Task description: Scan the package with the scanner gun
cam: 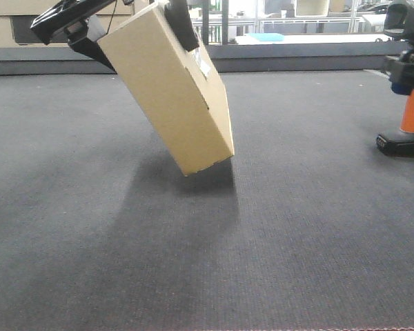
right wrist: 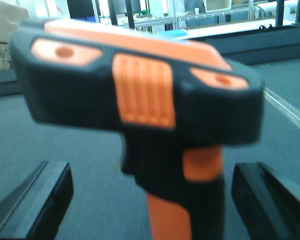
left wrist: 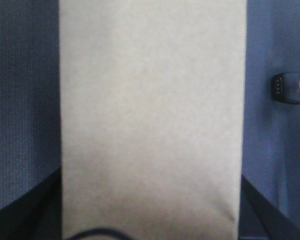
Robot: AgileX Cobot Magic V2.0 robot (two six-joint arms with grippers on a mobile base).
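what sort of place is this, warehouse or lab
Likely an indoor robotics lab or workshop: a grey carpeted work surface, metal-frame racks behind, and stacked cartons at the back.

Shows left gripper (cam: 134, 27) raised and tilted, clamped across upper end of package (cam: 172, 96). Shows right gripper (right wrist: 155, 210) with 2 fingers (right wrist: 37, 200) spread apart, flanking scanner gun (right wrist: 140, 95) handle, not touching.

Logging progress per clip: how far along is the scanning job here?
Done: the left claw grips the package, holding it tilted. In hand: the right claw sits open either side of the scanner gun, not yet closed; it stands on its base. Left: grasp, aim at the label, scan.
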